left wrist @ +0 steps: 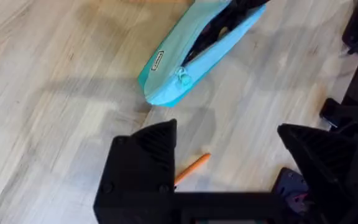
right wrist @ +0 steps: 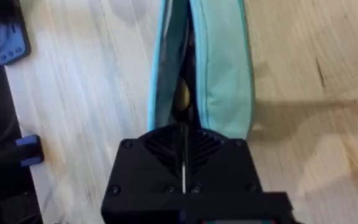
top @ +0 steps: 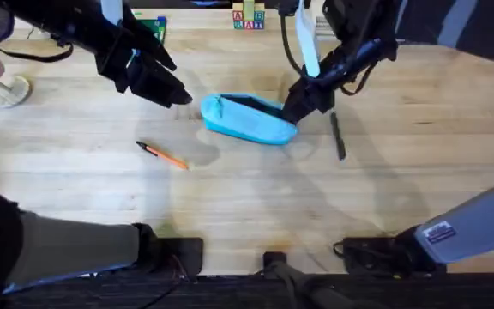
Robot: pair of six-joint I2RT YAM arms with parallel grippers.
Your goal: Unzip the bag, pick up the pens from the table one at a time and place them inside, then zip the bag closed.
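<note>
The table [top: 247,197] is seen as a light wooden top with plank grain running across it, and soft shadows of the arms are cast on it. The bag [top: 249,118] is taken as landmark; it lies on the table near the middle, light blue, with its zipper parted and the dark interior exposed.

Nearest the arm bases, and on the left-arm side of the bag, the orange pen [top: 163,155] is found lying flat on the wood, well apart from the bag. The black pen [top: 338,136] is found on the right-arm side of the bag, near it but not touching.

The right gripper [top: 297,110] is placed at the bag's right-arm end. In the right wrist view its fingers [right wrist: 160,158] are drawn together with no gap between them, right at the bag's end; whether fabric is pinched cannot be determined.

The left gripper [top: 177,94] is held above the table just beyond the bag's other end, its fingers [left wrist: 143,163] spread wide with nothing between them.

Beyond the bag, at the table's far edge, small lettered blocks [top: 248,19] and a green object [top: 152,26] are noted.
</note>
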